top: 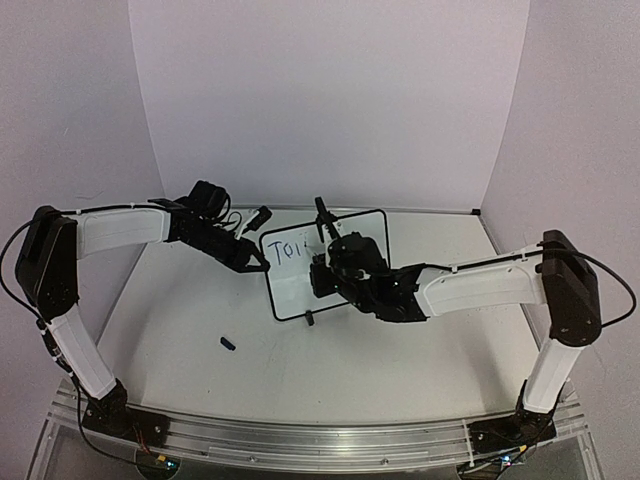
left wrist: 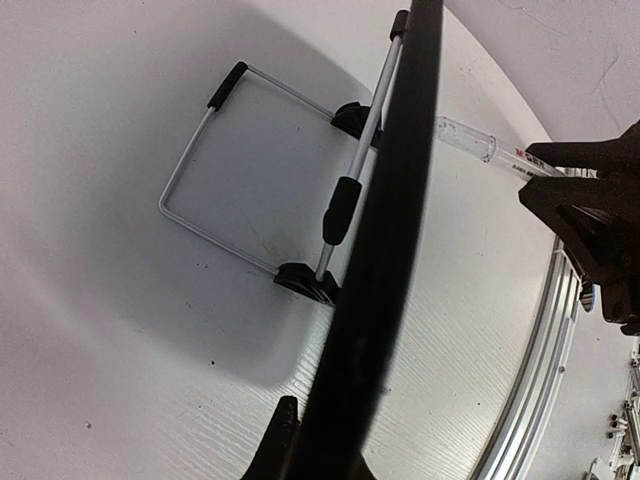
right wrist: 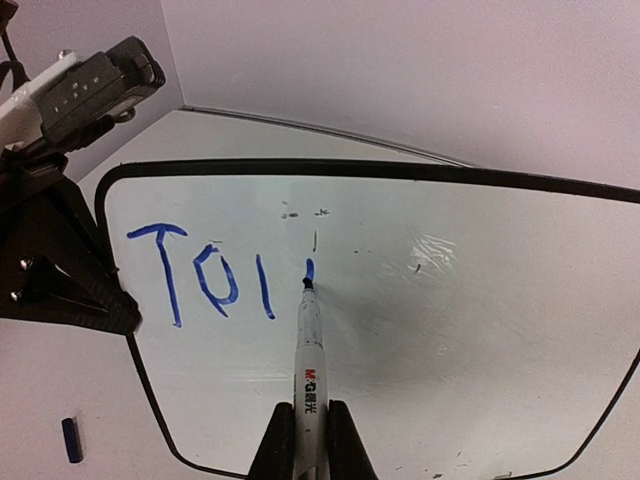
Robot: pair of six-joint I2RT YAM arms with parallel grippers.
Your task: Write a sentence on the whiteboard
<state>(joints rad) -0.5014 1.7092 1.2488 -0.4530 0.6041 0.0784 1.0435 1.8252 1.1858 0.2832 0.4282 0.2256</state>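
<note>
Two Grippers Clenched, Marker Tip Set on the Board

The whiteboard (top: pixel 300 290) is stood upright near the middle of the table (top: pixel 400 360). Its left edge is pinched by the left gripper (top: pixel 252 262), whose jaws are closed on the frame. A white marker (right wrist: pixel 308 350) is clenched in the right gripper (right wrist: pixel 303 425). Its tip is pressed to the board at the end of the blue lettering (right wrist: pixel 215 280), which is read as "To" followed by two short strokes. A small blue cap (top: pixel 228 344) is seen lying on the table, apart from the board.

Top camera looks down from behind the arms; wrist cameras share the whiteboard (top: pixel 295 290) closely, left from behind, right frontal.
</note>
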